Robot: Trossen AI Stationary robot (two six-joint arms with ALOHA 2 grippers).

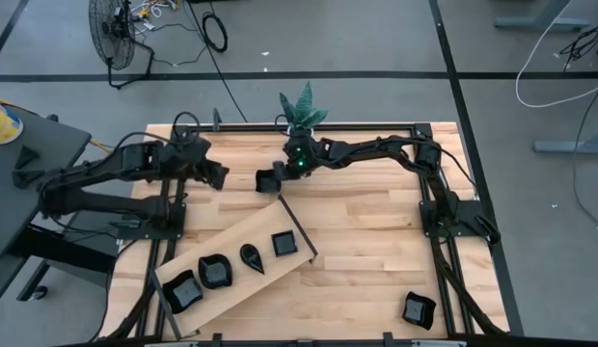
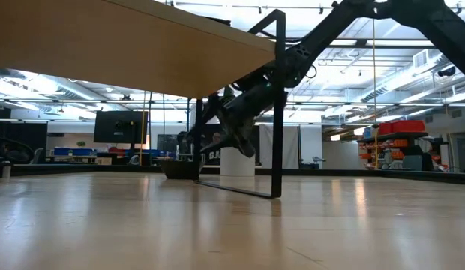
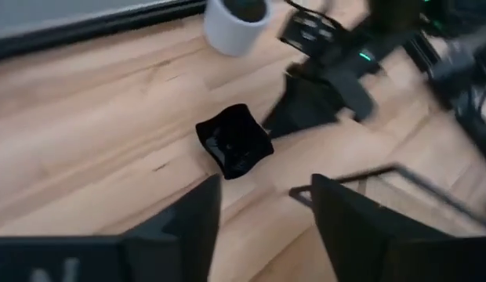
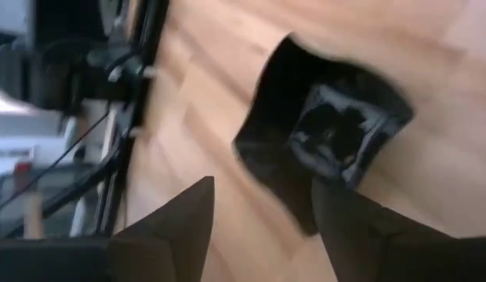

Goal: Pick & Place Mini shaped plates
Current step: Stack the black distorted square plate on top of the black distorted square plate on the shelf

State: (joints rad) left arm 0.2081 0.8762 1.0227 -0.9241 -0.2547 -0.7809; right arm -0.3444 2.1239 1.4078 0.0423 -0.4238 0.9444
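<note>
Mini shaped plates: four on the slanted wooden board [image 1: 243, 234], one [image 1: 419, 309] at the bench's near right corner.
Sixth plate [image 1: 268, 181] lies near the far edge; right gripper [image 1: 280, 177] open beside it, left gripper [image 1: 220, 176] open nearby.

Glossy black mini shaped plates [image 1: 239, 262] on a light wooden board [image 1: 243, 234]; white pot [image 3: 233, 25], green plant [image 1: 303, 106].

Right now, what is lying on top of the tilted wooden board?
Four black mini plates sit in a row on the wooden board: a square plate, a teardrop plate, a wavy plate and another square plate. What lies under the board is covered.
</note>
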